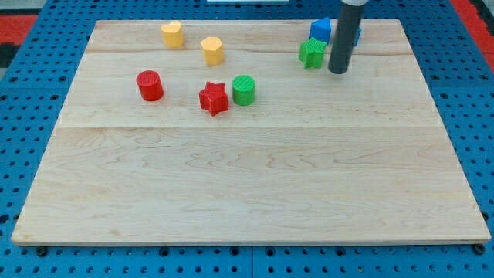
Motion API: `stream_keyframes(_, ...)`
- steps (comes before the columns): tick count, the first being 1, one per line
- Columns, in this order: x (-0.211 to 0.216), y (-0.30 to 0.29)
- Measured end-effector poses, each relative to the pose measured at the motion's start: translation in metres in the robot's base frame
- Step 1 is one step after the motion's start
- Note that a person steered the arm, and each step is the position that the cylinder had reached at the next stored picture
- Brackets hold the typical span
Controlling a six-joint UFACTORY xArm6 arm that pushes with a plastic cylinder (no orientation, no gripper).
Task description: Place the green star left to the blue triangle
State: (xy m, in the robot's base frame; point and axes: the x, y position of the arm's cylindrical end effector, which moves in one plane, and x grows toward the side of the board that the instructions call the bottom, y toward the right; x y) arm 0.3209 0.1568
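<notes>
The green star (312, 53) lies near the view's top right, touching or almost touching a blue block (320, 29) just above it. A second blue piece (358, 35) peeks out to the right of my rod; its shape is hidden, so I cannot tell which one is the triangle. My tip (338, 71) rests on the board just right of the green star and slightly below it, very close to it.
A red star (214, 98) and a green cylinder (244, 89) sit together left of centre. A red cylinder (150, 85) lies further left. A yellow heart-like block (173, 34) and a yellow hexagon-like block (212, 50) lie near the top. The wooden board (247, 185) has blue pegboard around it.
</notes>
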Motion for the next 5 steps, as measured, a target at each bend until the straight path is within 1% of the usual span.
stream_keyframes(1,-0.008,-0.007)
stream_keyframes(2,-0.02,-0.054)
stream_keyframes(3,-0.016,-0.096)
stream_keyframes(5,-0.016,-0.105)
